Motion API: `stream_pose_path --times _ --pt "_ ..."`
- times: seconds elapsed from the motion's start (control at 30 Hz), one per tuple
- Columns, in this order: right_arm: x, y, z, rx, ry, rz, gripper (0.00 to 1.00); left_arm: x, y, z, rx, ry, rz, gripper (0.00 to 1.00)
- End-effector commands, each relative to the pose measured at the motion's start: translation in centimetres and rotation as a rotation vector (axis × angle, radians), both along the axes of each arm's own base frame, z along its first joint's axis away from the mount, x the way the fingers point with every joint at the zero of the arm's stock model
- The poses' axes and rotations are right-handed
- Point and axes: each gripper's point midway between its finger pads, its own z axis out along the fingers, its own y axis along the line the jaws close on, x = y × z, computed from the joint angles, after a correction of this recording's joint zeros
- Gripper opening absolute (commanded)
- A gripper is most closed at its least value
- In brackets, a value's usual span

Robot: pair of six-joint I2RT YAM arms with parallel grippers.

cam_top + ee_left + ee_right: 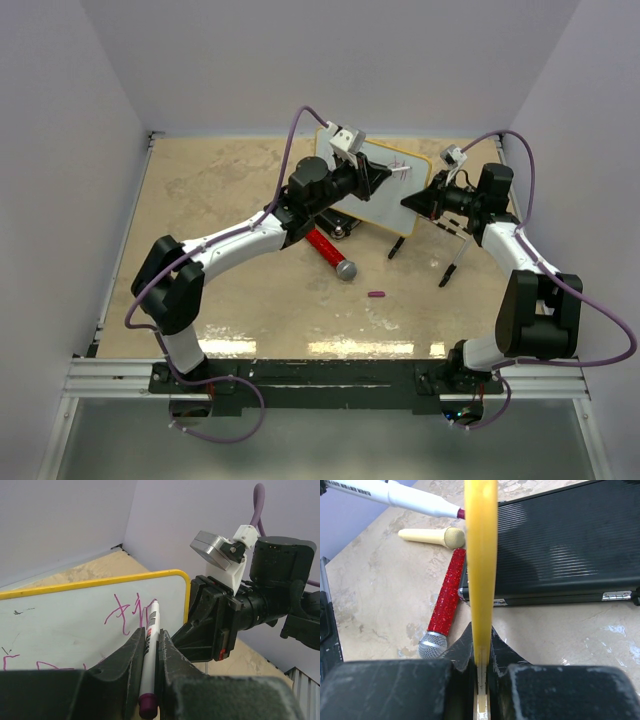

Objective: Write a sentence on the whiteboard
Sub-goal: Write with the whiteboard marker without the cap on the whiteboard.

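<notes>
Yellow-rimmed whiteboard [65,615] pinched at three o'clock by your right gripper [481,647]; left gripper [150,645] clamps a white marker [152,617]; pressing hard may twist the board loose.

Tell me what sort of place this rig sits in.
Probably a lab test cell: plain white walls box in a marbled table, a metal rail edges it, and a red microphone and black case look like props.

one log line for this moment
left fingers shut on marker, tip at whiteboard | right fingers shut on whiteboard edge | sentence partly written
</notes>
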Motion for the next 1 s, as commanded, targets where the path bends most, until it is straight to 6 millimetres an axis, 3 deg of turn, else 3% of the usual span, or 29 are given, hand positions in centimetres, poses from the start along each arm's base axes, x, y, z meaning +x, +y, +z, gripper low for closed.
stream_pose_path --times 0.0,0.4,0.97 --pt "0.2 0.0 1.5 -0.028 -0.066 0.000 0.00 0.1 0.1 -0.3 0.007 -0.002 -0.002 0.00" --pt "0.2 0.0 1.5 -0.027 -0.064 0.000 0.00 -0.5 0.7 -2.4 0.024 0.036 0.000 0.00" --pt "0.1 0.0 1.6 -0.027 -0.066 0.002 0.00 1.0 0.3 1.5 -0.007 -0.030 0.038 0.00"
